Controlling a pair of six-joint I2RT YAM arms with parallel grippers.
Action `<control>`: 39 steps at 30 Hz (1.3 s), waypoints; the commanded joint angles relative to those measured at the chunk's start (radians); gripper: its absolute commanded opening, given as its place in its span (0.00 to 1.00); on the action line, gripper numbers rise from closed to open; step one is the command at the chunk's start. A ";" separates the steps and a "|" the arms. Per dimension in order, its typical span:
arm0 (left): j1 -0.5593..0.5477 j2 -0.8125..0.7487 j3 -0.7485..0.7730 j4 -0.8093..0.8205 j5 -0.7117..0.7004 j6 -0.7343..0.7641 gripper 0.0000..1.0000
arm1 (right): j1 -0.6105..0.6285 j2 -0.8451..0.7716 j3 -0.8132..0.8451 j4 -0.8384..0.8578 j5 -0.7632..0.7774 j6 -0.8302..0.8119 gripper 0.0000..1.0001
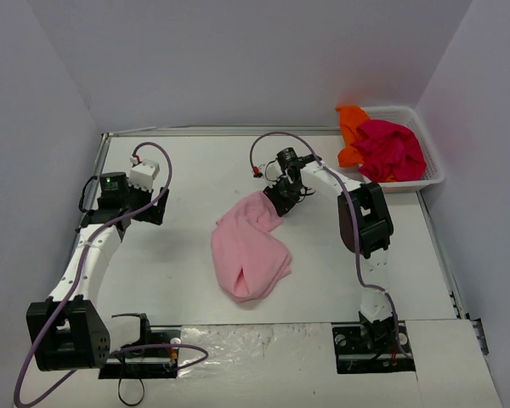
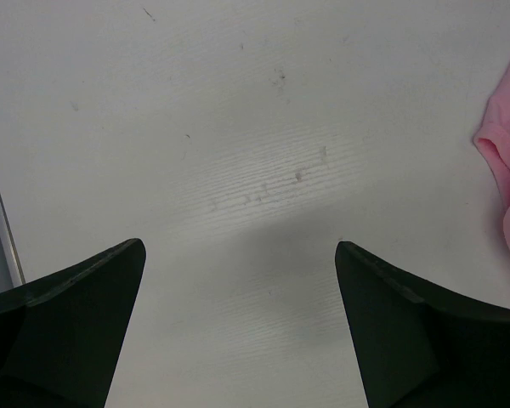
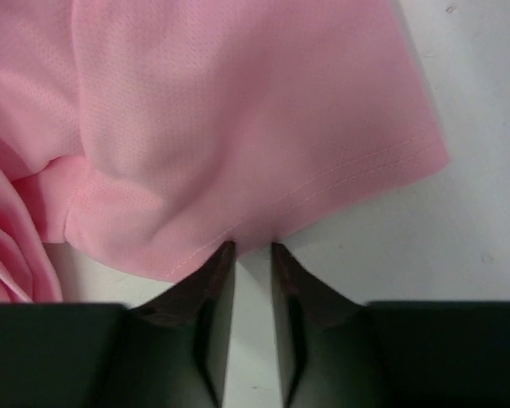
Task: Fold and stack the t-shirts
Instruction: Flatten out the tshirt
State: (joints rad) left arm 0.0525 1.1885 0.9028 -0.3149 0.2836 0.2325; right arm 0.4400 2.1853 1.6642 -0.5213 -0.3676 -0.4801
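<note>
A light pink t-shirt [image 1: 251, 246] lies crumpled in the middle of the table, one corner stretched up and to the right. My right gripper [image 1: 280, 197] is at that corner. In the right wrist view its jaws [image 3: 252, 246] stand nearly together, not yet pinching the stitched hem of the pink t-shirt [image 3: 238, 127]. A magenta-red t-shirt [image 1: 391, 149] and an orange t-shirt [image 1: 351, 127] are bunched in the white basket [image 1: 433, 174]. My left gripper [image 1: 153, 212] hangs over bare table at the left, jaws [image 2: 238, 245] wide open and holding nothing. The pink t-shirt [image 2: 506, 170] edges into its view at the right.
The white mesh basket stands at the back right corner against the wall. Grey walls close the table at the back and both sides. A raised rail [image 1: 98, 183] runs along the left edge. Purple cables loop over both arms.
</note>
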 commanded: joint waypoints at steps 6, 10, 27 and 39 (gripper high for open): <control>-0.002 -0.021 0.002 -0.009 -0.006 0.014 0.94 | 0.014 -0.041 -0.020 -0.039 -0.027 0.024 0.35; 0.000 -0.023 0.002 -0.009 -0.004 0.013 0.94 | 0.014 -0.055 -0.014 -0.042 -0.065 0.041 0.38; 0.000 -0.020 0.002 -0.012 -0.001 0.011 0.94 | 0.112 0.031 -0.061 -0.071 0.031 0.001 0.15; 0.000 -0.021 0.005 -0.013 0.006 0.010 0.94 | 0.115 -0.185 0.064 -0.068 0.260 0.015 0.00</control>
State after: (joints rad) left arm 0.0525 1.1885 0.9028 -0.3149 0.2840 0.2329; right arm 0.5556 2.1502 1.6543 -0.5396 -0.2306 -0.4690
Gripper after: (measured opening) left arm 0.945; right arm 0.020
